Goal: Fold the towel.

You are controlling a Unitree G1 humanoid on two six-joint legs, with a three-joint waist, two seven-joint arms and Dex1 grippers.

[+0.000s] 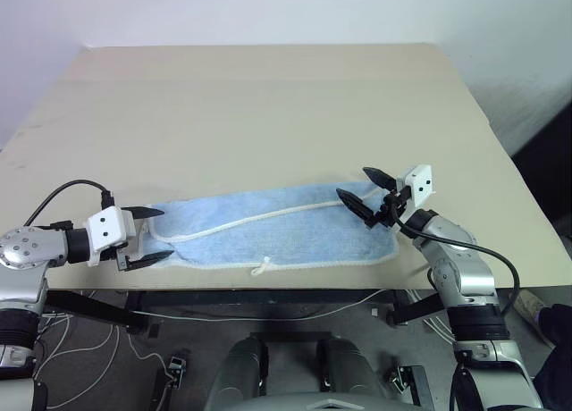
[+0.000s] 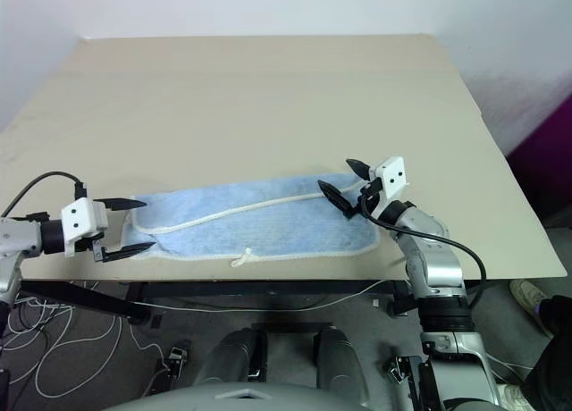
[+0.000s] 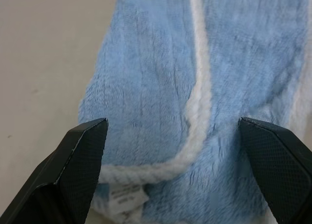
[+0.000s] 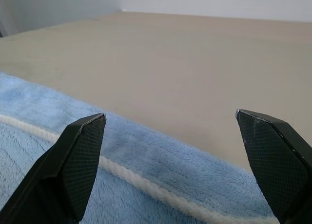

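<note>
A beige table (image 1: 268, 98) carries the light blue towel (image 1: 277, 237), folded into a long strip along the near edge, its white stitched edging (image 1: 259, 218) running lengthwise. The right gripper (image 1: 368, 195) hovers over the towel's right end, fingers spread wide, grasping nothing. The left gripper (image 1: 154, 235) brackets the towel's left end, likewise released. A small white loop tag (image 1: 261, 268) lies at the near edge.

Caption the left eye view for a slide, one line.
Light blue towel lying folded lengthwise near the table front edge, an open left claw and open right claw poised at its two ends.
</note>
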